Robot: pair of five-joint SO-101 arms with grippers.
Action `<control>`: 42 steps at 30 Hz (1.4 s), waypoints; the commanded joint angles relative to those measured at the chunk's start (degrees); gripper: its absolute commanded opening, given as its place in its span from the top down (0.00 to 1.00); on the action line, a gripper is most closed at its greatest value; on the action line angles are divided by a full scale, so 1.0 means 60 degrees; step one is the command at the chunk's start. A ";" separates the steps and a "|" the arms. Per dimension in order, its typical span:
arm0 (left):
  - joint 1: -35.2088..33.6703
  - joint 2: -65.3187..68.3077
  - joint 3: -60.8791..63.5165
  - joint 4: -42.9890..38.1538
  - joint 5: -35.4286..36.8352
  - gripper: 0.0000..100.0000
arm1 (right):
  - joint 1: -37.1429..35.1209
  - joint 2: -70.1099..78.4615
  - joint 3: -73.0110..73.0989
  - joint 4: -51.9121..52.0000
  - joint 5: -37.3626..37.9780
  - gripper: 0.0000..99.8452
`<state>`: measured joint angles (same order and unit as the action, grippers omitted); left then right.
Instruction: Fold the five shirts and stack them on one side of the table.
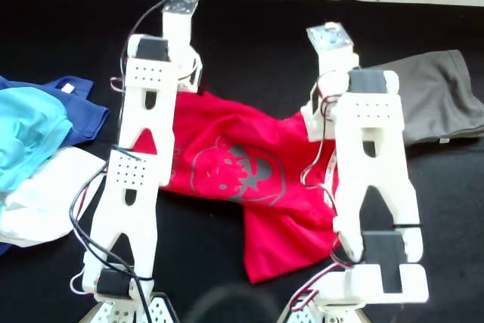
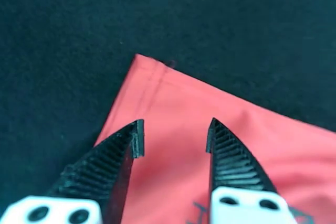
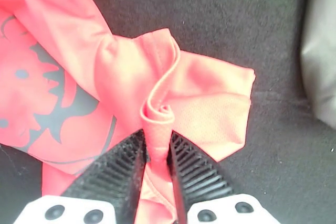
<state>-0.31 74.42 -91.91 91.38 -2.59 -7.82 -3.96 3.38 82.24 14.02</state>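
A red shirt [image 1: 234, 172] with a dark printed figure lies spread on the black table between the two arms. My left gripper [image 2: 174, 137] hangs open just above a far corner of the red shirt [image 2: 173, 103], nothing between its fingers. My right gripper [image 3: 156, 148] is shut on a bunched fold of the red shirt [image 3: 157, 116] at its far right edge. A grey shirt [image 1: 435, 96] lies at the far right. A light blue shirt [image 1: 26, 134], a dark blue shirt [image 1: 79, 111] and a white shirt [image 1: 41, 194] are heaped at the left.
The black cloth-covered table [image 1: 249, 43] shows bare along the far side and at the near right. Cables hang along both white arms. The grey shirt [image 3: 320, 51] lies close beside the right gripper.
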 commanded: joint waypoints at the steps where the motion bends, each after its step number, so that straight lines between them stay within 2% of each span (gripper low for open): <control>1: -0.0344 0.0095 -0.0242 -0.0557 0.0044 0.80 | 0.0125 -0.0901 0.0535 -0.0300 0.0088 0.99; 4: -0.0432 0.0139 -0.0022 -0.0806 -0.0059 0.80 | 0.0095 -0.1355 0.1018 -0.0491 0.0088 0.99; 8: -0.0154 0.0212 -0.0007 -0.1084 -0.0879 0.80 | 0.0081 -0.1780 0.1604 -0.0725 0.0088 0.99; 13: -0.0095 0.0198 0.0505 -0.1773 -0.0908 0.80 | 0.0095 -0.2176 0.2249 -0.0769 0.0088 0.99; 22: 0.0271 0.0198 0.1531 -0.1817 -0.0908 0.80 | 0.0125 -0.2527 0.2352 -0.0769 0.0103 0.99; 24: 0.0286 0.0198 0.1531 -0.1773 -0.0908 0.86 | 0.0125 -0.2527 0.2366 -0.0769 0.0103 0.99; 26: 0.0300 0.0154 0.1473 -0.1758 -0.0908 0.97 | 0.0125 -0.2513 0.2366 -0.0769 0.0103 0.99; 27: 0.0286 0.0139 0.1473 -0.1788 -0.0908 1.00 | 0.0125 -0.2513 0.2366 -0.0769 0.0103 0.99; 28: 0.0286 0.0125 0.1458 -0.1788 -0.0908 0.98 | 0.0125 -0.2498 0.2366 -0.0769 0.0103 0.99; 31: 0.0271 0.0110 0.0945 -0.1729 -0.0908 0.99 | 0.0139 -0.2440 0.2425 -0.1150 0.0059 0.99; 36: 0.0300 0.0051 -0.0696 -0.0322 -0.0908 0.99 | 0.0593 -0.2454 0.3026 -0.2938 0.0059 0.99; 42: 0.0198 -0.1985 -0.0520 0.1187 -0.0908 0.99 | 0.1282 -0.2454 0.2498 -0.4579 0.0088 0.99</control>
<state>0.92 72.13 -92.53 94.99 -7.87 -2.29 -16.62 21.67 58.42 14.02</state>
